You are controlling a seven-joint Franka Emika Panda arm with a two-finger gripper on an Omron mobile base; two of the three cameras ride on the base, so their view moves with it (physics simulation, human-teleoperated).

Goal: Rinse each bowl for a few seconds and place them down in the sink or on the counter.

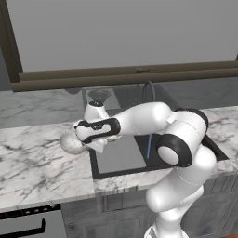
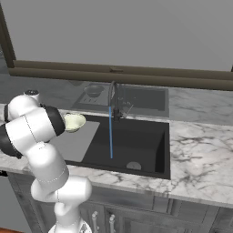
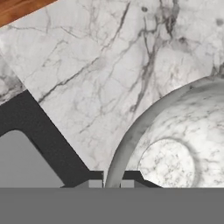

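Hand view: the speckled bowl (image 3: 175, 144) was seen directly ahead of the gripper (image 3: 111, 184), its rim caught between the partly closed fingertips, over the desk (image 3: 87, 65) just beside the sink (image 3: 39, 127). In the right base view, the cream bowl (image 2: 73, 122) was noted at the sink's left edge, water running from the tap (image 2: 113, 98).

One bowl (image 1: 70, 142) on the counter (image 1: 37, 153) left of the sink (image 1: 118, 158), another bowl (image 2: 73, 122) at the sink's rim.

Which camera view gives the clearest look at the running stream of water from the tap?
The right base view: the water stream falls unblocked from the tap into the sink. In the left base view, the arm hides its upper part.
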